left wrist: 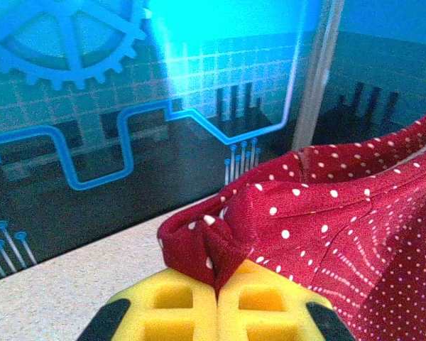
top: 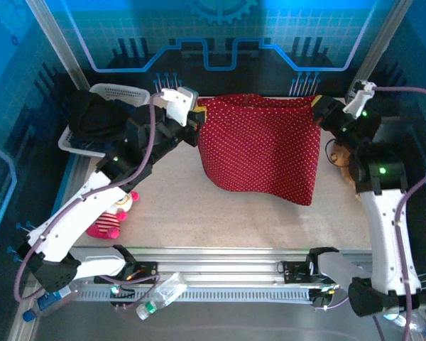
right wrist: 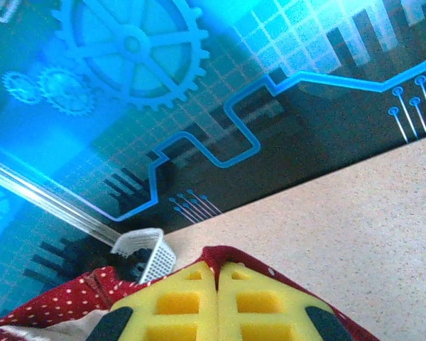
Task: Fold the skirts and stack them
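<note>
The red skirt with small white dots [top: 263,149] hangs stretched between my two grippers near the back of the table, its lower part draping onto the tabletop. My left gripper [top: 197,117] is shut on its left top corner; a bunched fold of red cloth [left wrist: 213,245] sticks out between the yellow pads [left wrist: 174,305]. My right gripper [top: 317,108] is shut on the right top corner, where a thin red edge [right wrist: 231,257] shows between its pads [right wrist: 259,302]. A dark skirt [top: 92,117] lies in the white basket [top: 121,91] at the back left.
A pink-and-white plush toy [top: 113,217] lies at the front left by the left arm. A brown teddy bear [top: 341,156] sits at the right behind the right arm. The white basket [right wrist: 145,252] stands behind the left arm. Plastic bottles [top: 160,295] lie on the front rail.
</note>
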{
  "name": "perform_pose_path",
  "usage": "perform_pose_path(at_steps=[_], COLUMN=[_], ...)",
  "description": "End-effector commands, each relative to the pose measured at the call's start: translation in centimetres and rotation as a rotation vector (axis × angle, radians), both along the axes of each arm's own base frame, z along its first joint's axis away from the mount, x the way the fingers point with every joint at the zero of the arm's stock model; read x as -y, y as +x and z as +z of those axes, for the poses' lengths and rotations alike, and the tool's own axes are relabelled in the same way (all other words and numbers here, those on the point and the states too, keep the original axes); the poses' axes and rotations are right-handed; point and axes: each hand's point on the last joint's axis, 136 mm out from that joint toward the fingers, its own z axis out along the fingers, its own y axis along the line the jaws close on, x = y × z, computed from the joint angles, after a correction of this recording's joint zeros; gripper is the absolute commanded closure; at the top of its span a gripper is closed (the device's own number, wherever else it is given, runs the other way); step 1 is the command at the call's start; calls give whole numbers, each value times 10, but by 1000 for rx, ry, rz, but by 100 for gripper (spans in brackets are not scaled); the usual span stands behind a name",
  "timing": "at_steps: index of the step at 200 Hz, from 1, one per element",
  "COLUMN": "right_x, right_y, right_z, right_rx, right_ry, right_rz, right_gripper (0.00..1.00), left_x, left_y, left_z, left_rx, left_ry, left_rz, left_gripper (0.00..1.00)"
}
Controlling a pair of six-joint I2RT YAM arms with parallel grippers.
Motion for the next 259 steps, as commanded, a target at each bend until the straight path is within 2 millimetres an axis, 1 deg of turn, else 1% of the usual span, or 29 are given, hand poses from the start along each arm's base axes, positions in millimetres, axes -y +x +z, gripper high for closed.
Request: perform_pose_path(at_steps=[1, 47, 69, 80, 91, 105, 115, 121, 129, 131, 151, 172, 175, 180, 184, 185, 188, 194, 197, 199, 206, 208, 209, 212, 216, 217, 219, 235, 259], right_x=[-6, -24, -28, -27, -26, -27, -29, -29, -28, -28, -28, -25, -25, -23, -22, -22, -21, -18, -17, -17, -15, -14, -14, -13, -14, -15, -15, -24, -42], right_y=[-41, -94, -109, -112, -108, -95, -77, -64, -47, -38, 19, 89, 100, 116, 130, 133, 143, 161, 171, 176, 190, 193, 194, 198, 203, 204, 205, 205, 191], right_z=[36, 55, 63, 66, 64, 57, 44, 33, 17, 6, -53, -132, -144, -162, -175, -179, -189, -210, -219, -223, -248, -250, -255, -263, -274, -276, -281, -308, -334], right_rx=[115, 179, 218, 234, 230, 199, 158, 129, 91, 68, -53, -218, -244, -280, -301, -308, -329, -381, -401, -410, -492, -504, -520, -545, -574, -580, -591, -665, -717], right_ry=[37, 103, 128, 119, 101, 84, 81, 84, 91, 92, 87, 12, -1, -24, -48, -55, -74, -104, -121, -137, -176, -186, -188, -195, -200, -201, -202, -189, -176], right_rz=[36, 159, 188, 187, 178, 180, 186, 180, 168, 163, 137, 113, 109, 106, 111, 113, 111, 106, 111, 118, 119, 114, 113, 109, 115, 116, 118, 141, 197], right_gripper=[100, 100, 100, 100, 100, 100, 100, 100, 100, 100, 100, 100, 100, 100, 100, 99, 94, 78, 68, 64, 47, 44, 42, 34, 9, 5, 1, 0, 0], left_x=[-17, -38, -47, -50, -52, -44, -33, -30, -24, -25, -21, -14, -16, -16, -16, -16, -17, -17, -17, -18, -17, -16, -16, -15, -14, -14, -12, -7, -11], left_y=[-42, -100, -114, -109, -94, -71, -49, -36, -13, -9, 53, 112, 123, 140, 153, 155, 166, 184, 193, 197, 214, 218, 219, 223, 229, 229, 230, 226, 194], left_z=[46, 71, 75, 70, 59, 42, 24, 15, -7, -10, -81, -154, -170, -183, -197, -196, -208, -226, -230, -237, -243, -242, -248, -245, -253, -253, -254, -259, -272], left_rx=[58, 64, 59, 57, 34, -33, -98, -133, -193, -202, -361, -495, -524, -550, -579, -578, -608, -656, -673, -696, -733, -738, -756, -765, -791, -796, -806, -846, -921], left_ry=[-91, -213, -249, -247, -229, -197, -170, -156, -123, -121, -53, 13, 33, 55, 76, 76, 89, 97, 94, 90, 59, 47, 47, 28, 14, 11, 5, -12, -40], left_rz=[-74, -179, -191, -155, -94, -45, -14, 15, 60, 72, 145, 117, 130, 150, 167, 168, 178, 195, 206, 214, 225, 223, 225, 226, 233, 233, 232, 239, 280], left_gripper=[100, 100, 100, 100, 100, 100, 100, 100, 100, 100, 100, 100, 100, 99, 91, 88, 78, 54, 41, 35, 14, 9, 7, 2, 1, 1, 1, 1, 1])
